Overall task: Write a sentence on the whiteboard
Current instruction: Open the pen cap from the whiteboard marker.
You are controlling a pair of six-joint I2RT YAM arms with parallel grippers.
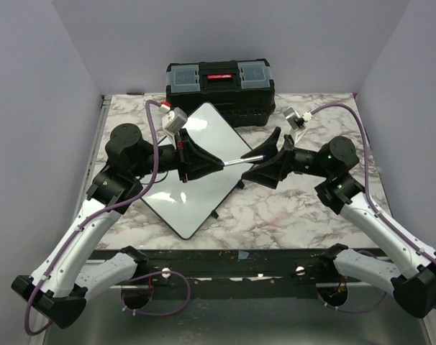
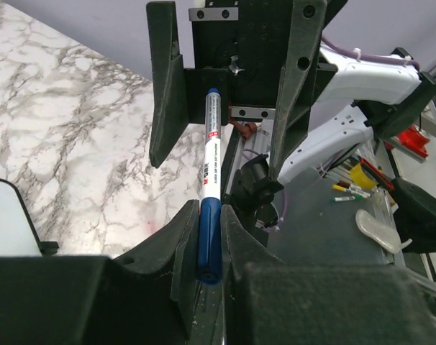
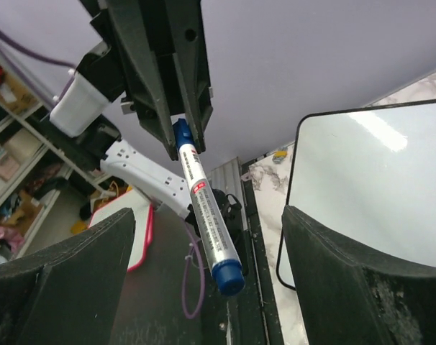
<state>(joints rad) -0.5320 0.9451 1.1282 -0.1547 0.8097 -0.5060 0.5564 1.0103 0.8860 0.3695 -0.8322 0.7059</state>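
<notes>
Nearest you on the marble table (image 1: 297, 208), the whiteboard (image 1: 178, 205) lies turned on the diagonal, with 1 corner pointing toward the arm bases and its glossy white face up. It sits left of centre.

Just beyond the board's middle, your left gripper (image 2: 209, 219) hangs above the board's right edge. Its 2 fingers are pressed in tight on the marker (image 2: 211, 154), pinching it at 1 blue end. The marker's silver-and-white barrel sticks straight out from that grip toward the other arm, off the board and above the table.

Facing it, your right gripper (image 3: 207, 215) is spread as wide as it goes. Its fingers (image 3: 74, 266) stand on either side of the marker's free blue end, with a clear gap on both sides, so it touches nothing. In the left wrist view that end reaches deep between the 2 spread fingers, close to the palm.

Farthest back, a black toolbox (image 1: 219, 83) sits against the wall, just behind the board's far corner.
</notes>
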